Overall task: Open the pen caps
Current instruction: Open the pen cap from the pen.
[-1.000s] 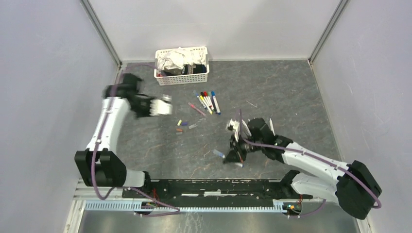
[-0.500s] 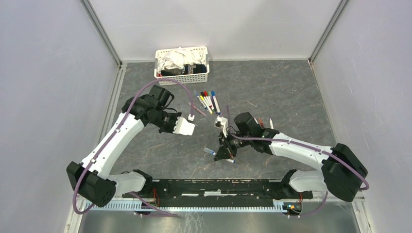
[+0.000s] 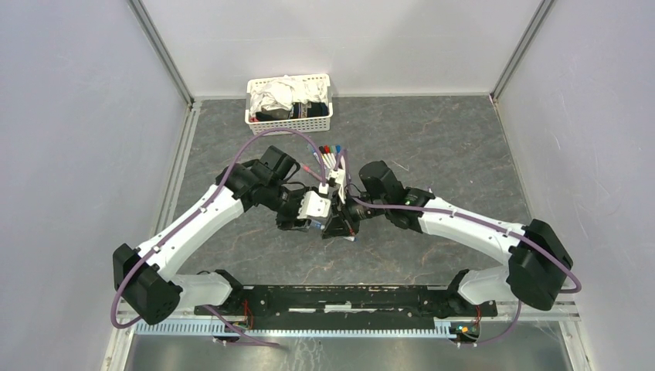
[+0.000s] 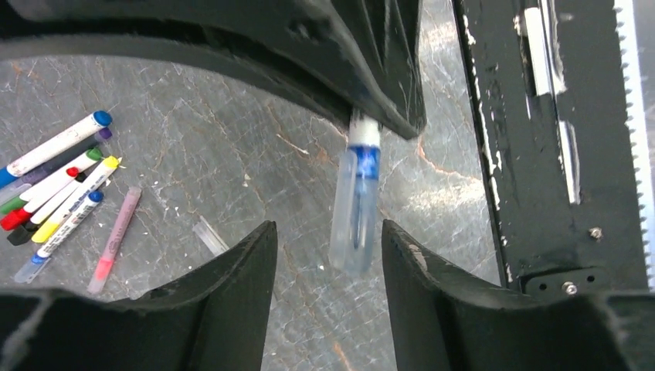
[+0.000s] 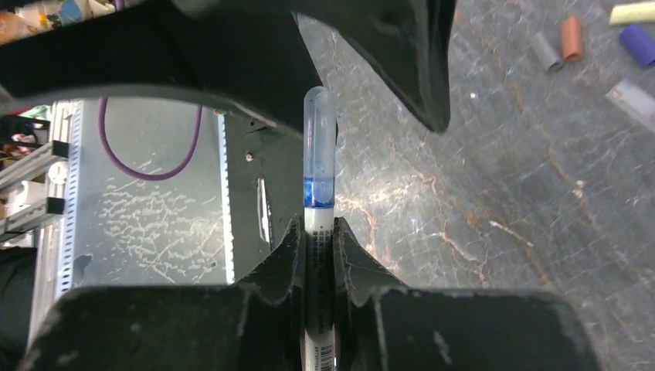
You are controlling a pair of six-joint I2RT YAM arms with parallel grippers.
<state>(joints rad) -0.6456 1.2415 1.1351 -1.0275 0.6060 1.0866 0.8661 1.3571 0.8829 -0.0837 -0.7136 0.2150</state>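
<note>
My right gripper [image 5: 319,232] is shut on the white barrel of a blue pen [image 5: 318,220]. Its clear cap [image 5: 319,139] with a blue insert is on the pen and points at my left gripper. In the left wrist view the cap [image 4: 355,220] hangs between my left gripper's open fingers [image 4: 326,232], nearer the right finger, with a small gap on each side. In the top view both grippers meet at the table's middle, the left [image 3: 313,212] and the right [image 3: 340,222]. Several capped pens [image 4: 54,178] lie in a bunch; they also show in the top view [image 3: 330,157].
A white slotted basket [image 3: 290,116] of cloths stands at the back. Loose caps, orange [image 5: 571,39], purple [image 5: 637,42], yellow [image 5: 633,11] and grey [image 5: 544,50], lie on the grey table. A pink pen [image 4: 116,239] and a clear cap [image 4: 210,236] lie apart. The black base rail [image 3: 340,297] runs along the near edge.
My left arm has swung from the far left to the middle. My right arm has carried the blue pen left and away from the rail. The two grippers now face each other.
</note>
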